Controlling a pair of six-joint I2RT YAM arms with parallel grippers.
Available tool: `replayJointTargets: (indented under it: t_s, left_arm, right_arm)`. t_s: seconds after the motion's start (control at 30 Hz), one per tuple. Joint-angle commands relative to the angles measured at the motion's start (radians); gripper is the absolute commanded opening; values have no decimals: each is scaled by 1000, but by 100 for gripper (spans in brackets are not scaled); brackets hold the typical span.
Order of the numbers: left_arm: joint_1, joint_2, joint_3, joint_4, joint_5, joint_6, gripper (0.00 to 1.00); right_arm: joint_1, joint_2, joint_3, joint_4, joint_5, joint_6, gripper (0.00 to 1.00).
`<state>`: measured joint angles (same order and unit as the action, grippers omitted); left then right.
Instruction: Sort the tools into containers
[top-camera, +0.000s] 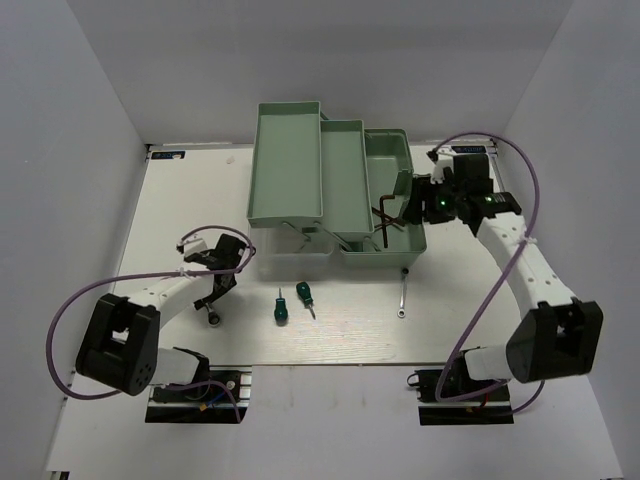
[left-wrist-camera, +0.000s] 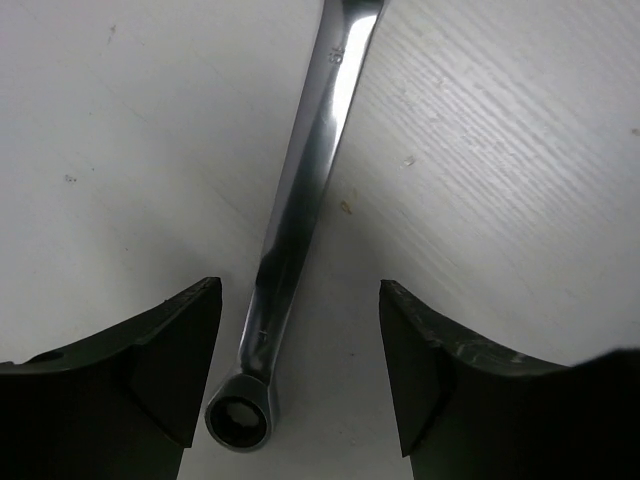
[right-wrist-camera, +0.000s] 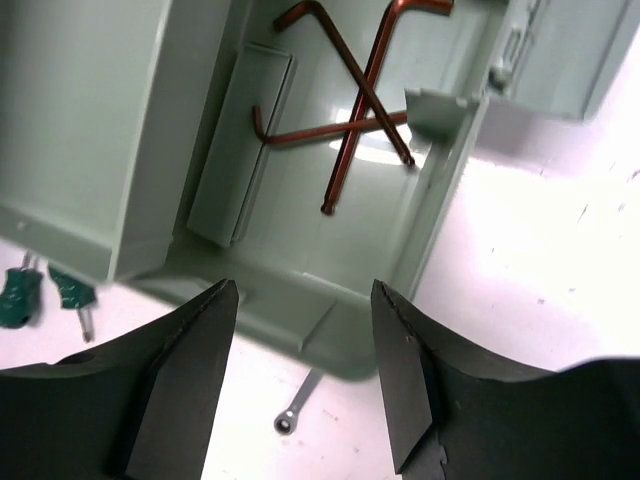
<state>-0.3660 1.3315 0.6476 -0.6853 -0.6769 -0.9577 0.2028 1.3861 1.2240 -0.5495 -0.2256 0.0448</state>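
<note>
The mint-green toolbox (top-camera: 290, 165) stands open at the table's middle back, its trays folded out to the left. Three dark hex keys (right-wrist-camera: 350, 120) lie crossed in its deep base (right-wrist-camera: 300, 230). My right gripper (right-wrist-camera: 305, 370) is open and empty, hovering over the base's near right corner (top-camera: 412, 205). My left gripper (left-wrist-camera: 300, 370) is open and low over a silver wrench (left-wrist-camera: 300, 200) that lies on the table between its fingers, ring end nearest the left finger. A second wrench (top-camera: 402, 296) and two green-handled screwdrivers (top-camera: 281, 307) (top-camera: 304, 294) lie in front of the toolbox.
White walls enclose the table on three sides. Purple cables (top-camera: 70, 310) loop off both arms. The second wrench (right-wrist-camera: 295, 410) and both screwdrivers (right-wrist-camera: 20, 295) also show in the right wrist view, below the box's front wall.
</note>
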Motion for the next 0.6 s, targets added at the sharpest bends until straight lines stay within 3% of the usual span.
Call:
replayJointTargets:
  t_s: [0.0,0.27,0.57]
  left_arm:
    - [30,-29,-55,98,80,57,74]
    - [130,-22,-78,134,161,66,74]
    - [197,5,-132,221,309,76,50]
  right_arm:
    - [-54,-68,-73,65,-103,33,62]
    - [-141,-134,-152,69,-261,63,66]
    - [-247,-242,-222,91,-408,102,67]
